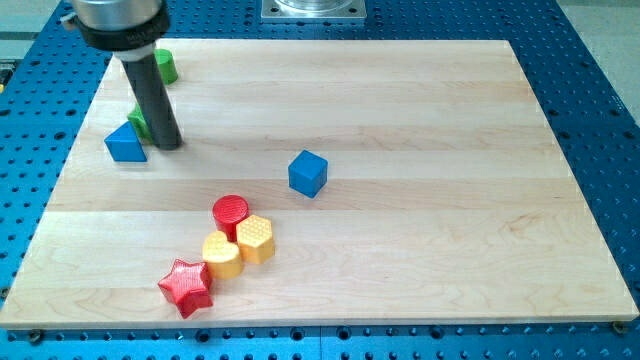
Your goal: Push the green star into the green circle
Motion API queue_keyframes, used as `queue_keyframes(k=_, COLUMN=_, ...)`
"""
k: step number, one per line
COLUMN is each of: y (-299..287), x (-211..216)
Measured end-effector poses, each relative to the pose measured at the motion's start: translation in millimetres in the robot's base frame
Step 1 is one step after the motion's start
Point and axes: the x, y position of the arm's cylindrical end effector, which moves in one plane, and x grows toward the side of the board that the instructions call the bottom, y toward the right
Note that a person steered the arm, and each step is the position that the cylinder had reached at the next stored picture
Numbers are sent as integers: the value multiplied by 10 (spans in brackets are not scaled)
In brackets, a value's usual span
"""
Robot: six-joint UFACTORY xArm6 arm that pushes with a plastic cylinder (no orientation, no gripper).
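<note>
The dark rod is held nearly upright, leaning slightly, and my tip (168, 143) is set on the pale wooden board (420, 110); nothing is gripped, since it only pushes. Touching the tip on the view's left, a small green block, judged the green star (137, 121), is mostly hidden. Toward the view's top, apart from it, lies the green circle (166, 66). Contact is not yet made. Beside the tip sits a blue triangular block (125, 143).

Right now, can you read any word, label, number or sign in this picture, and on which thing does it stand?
None: no text on the wooden board, the blocks, my rod, or the blue perforated table.
</note>
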Motion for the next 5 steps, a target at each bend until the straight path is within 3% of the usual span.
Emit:
queue_keyframes(k=1, y=-81, x=917)
queue_keyframes(k=2, y=-400, x=1364)
queue_keyframes(k=5, y=-224, x=5)
